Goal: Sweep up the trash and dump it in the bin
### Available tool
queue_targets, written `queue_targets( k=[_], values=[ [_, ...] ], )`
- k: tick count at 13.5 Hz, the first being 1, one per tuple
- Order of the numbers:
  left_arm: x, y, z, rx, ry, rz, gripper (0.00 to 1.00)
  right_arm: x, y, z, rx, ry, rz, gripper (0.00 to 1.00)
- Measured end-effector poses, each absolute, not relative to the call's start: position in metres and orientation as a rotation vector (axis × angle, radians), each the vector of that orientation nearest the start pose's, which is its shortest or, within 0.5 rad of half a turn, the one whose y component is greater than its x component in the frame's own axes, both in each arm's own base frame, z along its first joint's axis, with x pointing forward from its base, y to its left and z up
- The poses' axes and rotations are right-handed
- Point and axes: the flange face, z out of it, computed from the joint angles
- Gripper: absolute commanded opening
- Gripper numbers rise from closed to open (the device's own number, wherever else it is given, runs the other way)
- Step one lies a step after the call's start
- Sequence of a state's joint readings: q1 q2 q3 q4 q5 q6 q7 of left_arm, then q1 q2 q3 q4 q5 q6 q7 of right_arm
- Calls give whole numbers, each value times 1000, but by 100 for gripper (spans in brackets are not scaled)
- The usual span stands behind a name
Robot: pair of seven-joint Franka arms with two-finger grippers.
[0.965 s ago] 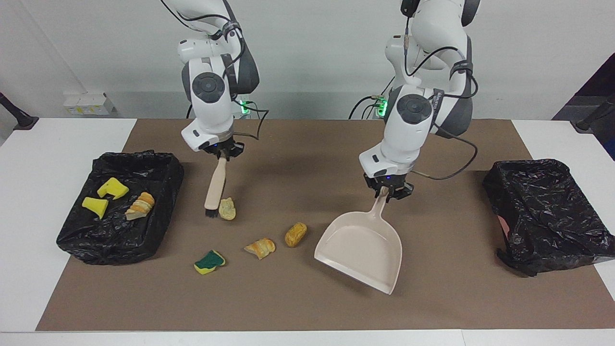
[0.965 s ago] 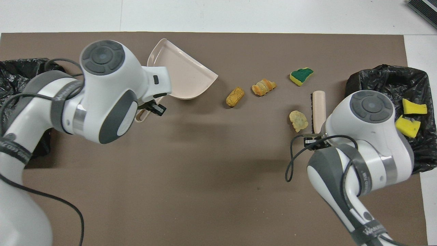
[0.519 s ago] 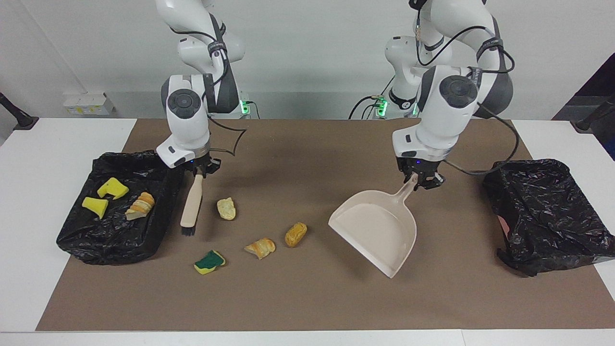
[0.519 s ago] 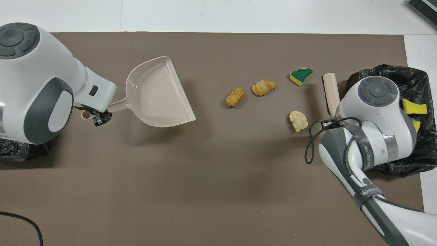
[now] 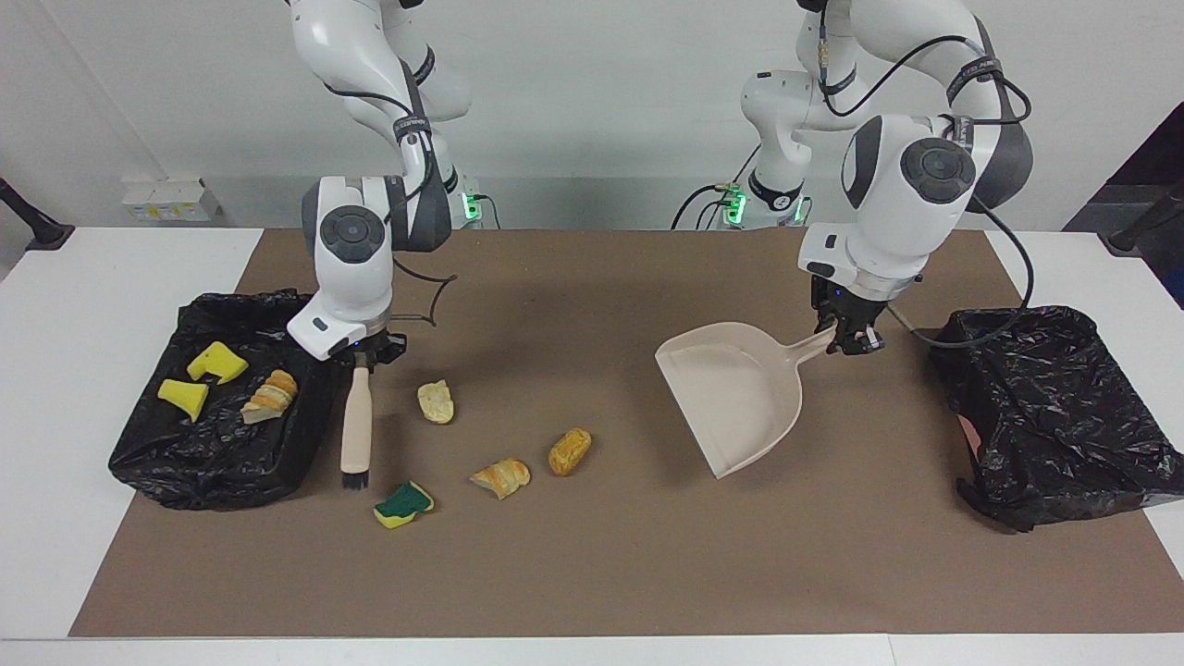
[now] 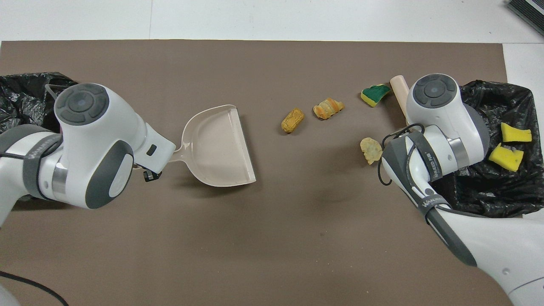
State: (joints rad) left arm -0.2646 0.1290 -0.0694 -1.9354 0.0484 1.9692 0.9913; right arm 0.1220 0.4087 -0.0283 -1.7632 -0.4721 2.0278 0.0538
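Clock directions read on the overhead view, 12 pointing away from the robots.

Changed: the right gripper (image 5: 359, 354), clamped on the beige plastic hand brush with black bristles (image 5: 353, 430), has carried it off the pale crumbly bread chunk (image 5: 436, 402). It now stands between the scraps and the black-bag-lined bin (image 5: 231, 462), at 3 o'clock. Bristle end now sits just at 3 o'clock of the green-and-yellow sponge wedge (image 5: 403, 504).

The left gripper (image 5: 846, 335), closed on the handle of the beige plastic dustpan (image 5: 740, 393), has pulled it back toward 9 o'clock and turned it. Its flat open mouth now faces the scraps. The pan looks tilted and probably off the mat.

Meaning: reset for a new sweep. Brush is outside the scraps and pan is opposite them, so the next stroke likely pushes toward 9 o'clock.

Trash still on the brown paper mat (image 5: 592, 573) at about 1–2 o'clock:
- pale chunk
- sponge wedge
- striped tan croissant-like piece (image 5: 500, 477)
- orange-brown oval roll (image 5: 569, 450), nearest the pan

Already in the 3 o'clock bin: two yellow sponge pieces (image 5: 217, 363) and a striped bread piece (image 5: 270, 393).

A second crinkly black-lined bin (image 5: 1054, 416) sits at 9 o'clock.

Textures:
- sponges soft and porous
- breads rough and irregular, may roll
- pan smooth and rigid with a shallow wall
- bags glossy and wrinkled
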Motion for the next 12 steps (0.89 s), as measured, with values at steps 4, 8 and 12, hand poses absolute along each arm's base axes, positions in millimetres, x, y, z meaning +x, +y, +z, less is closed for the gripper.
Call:
queue_targets(
  k=[4, 8, 12],
  values=[
    [538, -192, 395, -2483, 1915, 180, 0, 645, 70, 322, -3494, -605, 182, 0],
    [530, -193, 380, -2487, 1914, 199, 0, 632, 131, 320, -3364, -617, 188, 0],
    [526, -197, 379, -2508, 1882, 203, 0, 623, 172, 322, -3257, -599, 185, 0]
  ],
)
